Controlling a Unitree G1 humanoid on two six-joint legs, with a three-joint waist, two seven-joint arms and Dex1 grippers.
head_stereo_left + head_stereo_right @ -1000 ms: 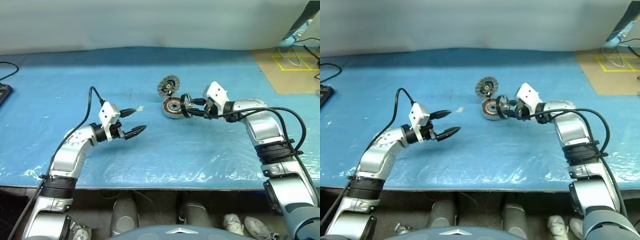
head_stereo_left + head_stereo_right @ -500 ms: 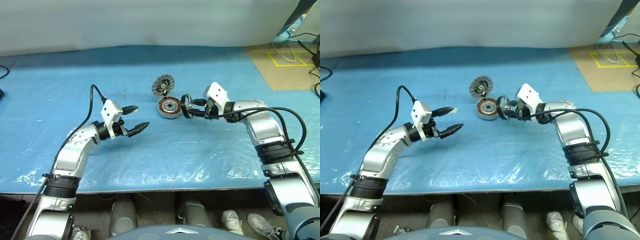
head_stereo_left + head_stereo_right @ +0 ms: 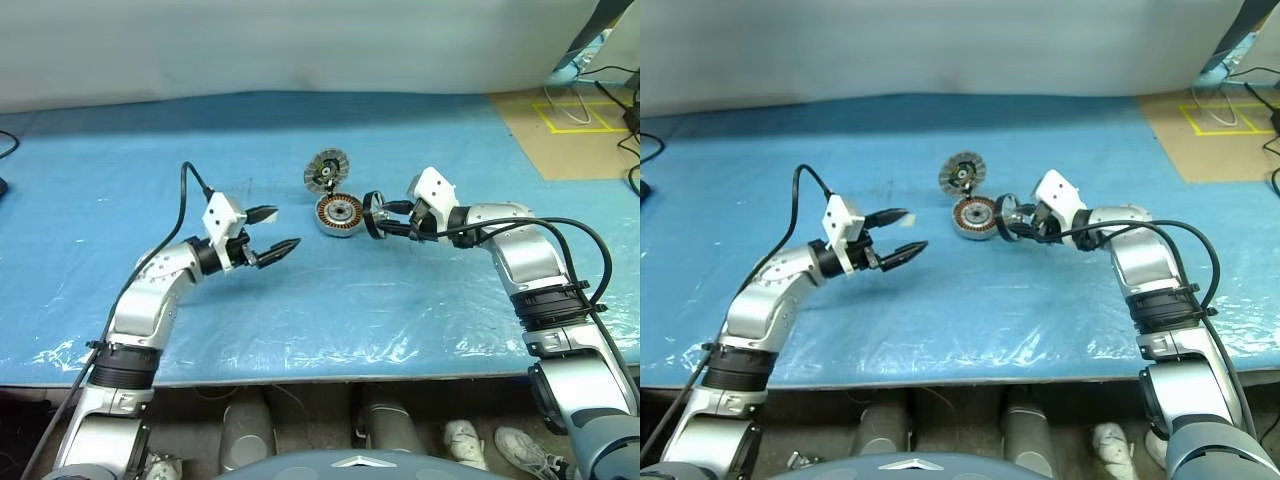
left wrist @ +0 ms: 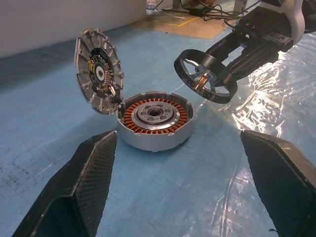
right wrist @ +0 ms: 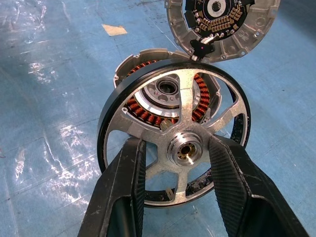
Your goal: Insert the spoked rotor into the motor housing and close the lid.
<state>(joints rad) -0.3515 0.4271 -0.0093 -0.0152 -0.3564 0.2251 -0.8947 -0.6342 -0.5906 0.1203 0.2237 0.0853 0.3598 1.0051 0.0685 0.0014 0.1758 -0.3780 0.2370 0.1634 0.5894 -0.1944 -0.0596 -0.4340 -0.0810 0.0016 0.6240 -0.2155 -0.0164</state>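
The motor housing (image 3: 340, 213) sits on the blue sheet at mid-table, its copper windings (image 4: 155, 118) facing up. The lid (image 3: 328, 170) stands tilted up at the housing's far edge, touching its rim, with its inner face (image 4: 98, 74) showing. My right gripper (image 3: 385, 214) is shut on the spoked rotor (image 5: 185, 150), with one finger (image 5: 123, 192) on each side of the hub. The rotor (image 4: 205, 76) hangs tilted just right of the housing and slightly above it. My left gripper (image 3: 285, 228) stands open to the left of the housing, pointing toward it and holding nothing.
The blue plastic sheet (image 3: 300, 330) covers the table to its front edge. A tan board (image 3: 570, 120) with yellow tape lines and cables lies at the back right. A small scrap of tape (image 5: 114, 29) lies on the sheet left of the housing.
The whole picture has shifted, so the camera moved. Both grippers, the rotor, the housing and the lid keep their places.
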